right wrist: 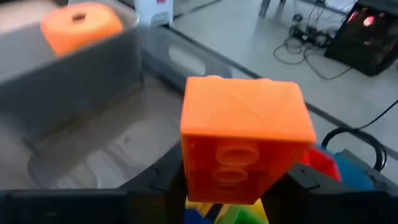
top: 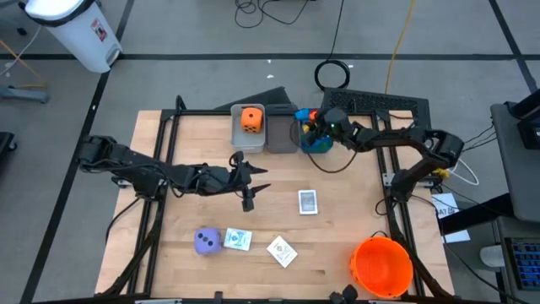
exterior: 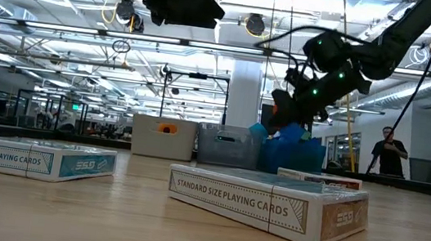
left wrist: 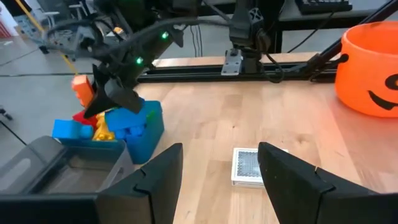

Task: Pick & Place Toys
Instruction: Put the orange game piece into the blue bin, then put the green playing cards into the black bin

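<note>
Between the fingers of the right gripper (right wrist: pixel 239 186) sits an orange block (right wrist: pixel 242 146), clamped on both sides and held above the blue bin (left wrist: pixel 149 127). Directly below the gripper that bin is heaped with blocks (left wrist: pixel 102 127) in blue, red and yellow, so most of the small blocks look already sorted. Just beside the gripper, toward the left arm, stands the middle grey bin (top: pixel 281 133), which appears to hold nothing. Beyond it the next grey bin (top: pixel 237 133) carries the orange die (top: pixel 251 118).

The left gripper (left wrist: pixel 217 177) hovers over the middle of the table (top: pixel 354 219) with its fingers about half open and nothing between them. Just ahead of it, toward the right arm, lies a card pack (top: pixel 308 202). Farther from both grippers, near the front edge, rest the purple die (top: pixel 207 241) and two more packs (top: pixel 238 240), (top: pixel 282 251), all apart from one another. The orange bucket (top: pixel 382 266) stands in the front corner on the right arm's side, well away from the bins.

By my reading the task is past halfway: the blocks and one die are binned, the held block is about to join its pile, and the purple die and three packs remain on the table.
</note>
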Controlling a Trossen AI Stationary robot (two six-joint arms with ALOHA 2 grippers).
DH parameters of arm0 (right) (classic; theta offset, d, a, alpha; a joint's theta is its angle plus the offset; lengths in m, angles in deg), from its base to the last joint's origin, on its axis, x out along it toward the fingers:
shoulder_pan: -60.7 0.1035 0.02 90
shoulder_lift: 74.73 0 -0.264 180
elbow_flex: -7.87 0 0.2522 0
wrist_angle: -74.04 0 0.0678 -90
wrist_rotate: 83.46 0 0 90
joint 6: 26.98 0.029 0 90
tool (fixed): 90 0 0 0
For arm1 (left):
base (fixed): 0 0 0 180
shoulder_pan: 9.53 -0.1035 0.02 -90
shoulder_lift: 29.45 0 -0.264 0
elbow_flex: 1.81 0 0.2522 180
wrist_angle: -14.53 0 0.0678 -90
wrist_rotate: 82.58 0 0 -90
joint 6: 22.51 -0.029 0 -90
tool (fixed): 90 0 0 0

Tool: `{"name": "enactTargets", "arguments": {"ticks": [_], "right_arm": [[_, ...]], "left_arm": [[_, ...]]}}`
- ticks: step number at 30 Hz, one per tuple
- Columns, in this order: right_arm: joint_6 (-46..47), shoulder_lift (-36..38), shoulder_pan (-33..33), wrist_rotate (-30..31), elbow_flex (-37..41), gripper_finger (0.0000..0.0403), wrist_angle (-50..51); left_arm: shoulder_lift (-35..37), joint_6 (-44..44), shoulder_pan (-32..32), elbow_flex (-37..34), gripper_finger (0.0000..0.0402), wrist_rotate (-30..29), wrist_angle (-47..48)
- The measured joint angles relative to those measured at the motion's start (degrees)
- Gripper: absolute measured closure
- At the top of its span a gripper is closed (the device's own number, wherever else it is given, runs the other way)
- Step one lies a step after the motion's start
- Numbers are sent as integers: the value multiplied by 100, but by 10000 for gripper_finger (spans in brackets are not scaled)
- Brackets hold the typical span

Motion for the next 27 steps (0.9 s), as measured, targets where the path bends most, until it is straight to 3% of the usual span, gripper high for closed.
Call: {"name": "enactTargets", "arguments": {"ticks": [6,11,16,27], "right_arm": [[22,-75,64,-19,4,183,6],[-31,-20,189,-13,-1,149,-22],[-238,187,432,-15,2,140,-9],[-628,1365,1488,-14,-2,147,58]], "left_arm": [[0,-2,0,0,188,2,111],[0,-2,0,0,188,4,138],[0,-2,0,0,188,7,136],[0,20,0,0,188,13,164]]}}
